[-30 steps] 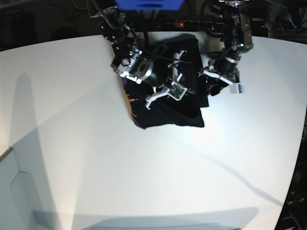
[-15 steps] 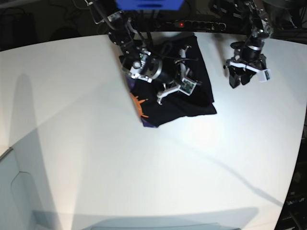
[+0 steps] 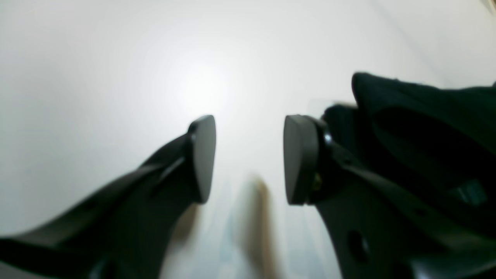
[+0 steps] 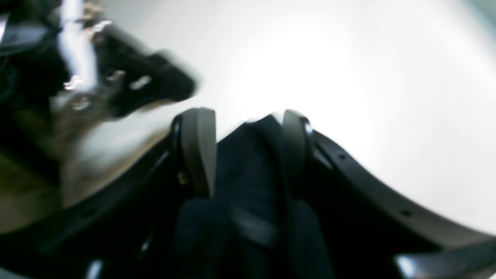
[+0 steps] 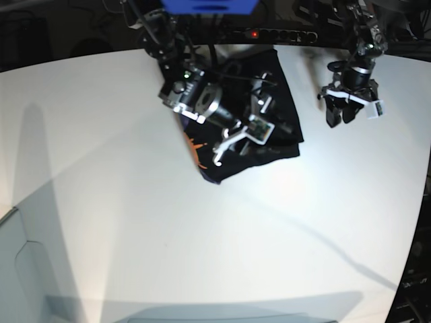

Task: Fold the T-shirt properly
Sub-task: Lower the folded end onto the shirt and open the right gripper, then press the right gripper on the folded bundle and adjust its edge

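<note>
Lying as a dark bundle in the upper middle of the base frame, the T-shirt [image 5: 262,128] sits directly under the right gripper [image 5: 239,138], whose parted jaws have cloth between them in the wrist view, though a firm clasp cannot be told. Farther right, the left gripper [image 5: 350,111] hangs released and empty over the table [image 5: 202,242], well apart from the shirt, so the right arm is nearer.

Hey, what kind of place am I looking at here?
Probably a robotics lab bench: two robot arms over a bare white table, a black T-shirt being folded, and a power strip with cables behind.
</note>
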`<state>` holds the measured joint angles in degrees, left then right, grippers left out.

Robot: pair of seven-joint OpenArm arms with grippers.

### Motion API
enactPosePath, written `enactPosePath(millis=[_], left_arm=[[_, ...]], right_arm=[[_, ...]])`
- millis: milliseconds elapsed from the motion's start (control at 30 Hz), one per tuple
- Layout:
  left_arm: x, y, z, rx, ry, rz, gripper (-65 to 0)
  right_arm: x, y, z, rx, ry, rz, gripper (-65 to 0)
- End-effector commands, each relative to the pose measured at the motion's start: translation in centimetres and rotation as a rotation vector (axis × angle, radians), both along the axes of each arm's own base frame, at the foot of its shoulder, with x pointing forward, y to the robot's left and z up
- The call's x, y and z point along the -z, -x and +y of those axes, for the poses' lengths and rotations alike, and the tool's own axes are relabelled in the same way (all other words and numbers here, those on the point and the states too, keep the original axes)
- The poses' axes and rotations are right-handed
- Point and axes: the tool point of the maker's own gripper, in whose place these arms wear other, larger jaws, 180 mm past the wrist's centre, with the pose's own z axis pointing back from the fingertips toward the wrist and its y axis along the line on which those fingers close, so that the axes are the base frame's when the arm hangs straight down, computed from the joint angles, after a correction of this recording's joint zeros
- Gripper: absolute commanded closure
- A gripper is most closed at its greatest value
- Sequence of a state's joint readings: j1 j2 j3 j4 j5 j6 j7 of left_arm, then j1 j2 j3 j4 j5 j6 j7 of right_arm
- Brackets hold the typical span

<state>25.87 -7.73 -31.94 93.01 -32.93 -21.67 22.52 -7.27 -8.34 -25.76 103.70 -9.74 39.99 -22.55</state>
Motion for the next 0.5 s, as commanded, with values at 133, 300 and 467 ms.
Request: enactPosePath(millis=[133, 300, 467], left_arm=[[-1.6, -0.2, 1.7, -0.038, -0.015, -0.052, -28.0], [-1.5, -0.1, 1.8, -0.037, -0.018, -0.050, -28.0], [-1.5, -0.1, 1.8, -0.037, -0.018, -0.050, -28.0]], right_arm=[[-2.5, -1.2, -4.0, 0.136, -0.062, -0.044, -28.8], [1.3, 1.1, -6.8, 0.146, 0.033, 0.026, -28.8], [2.1, 3.4, -7.2, 0.142, 0.040, 0.068, -28.8]])
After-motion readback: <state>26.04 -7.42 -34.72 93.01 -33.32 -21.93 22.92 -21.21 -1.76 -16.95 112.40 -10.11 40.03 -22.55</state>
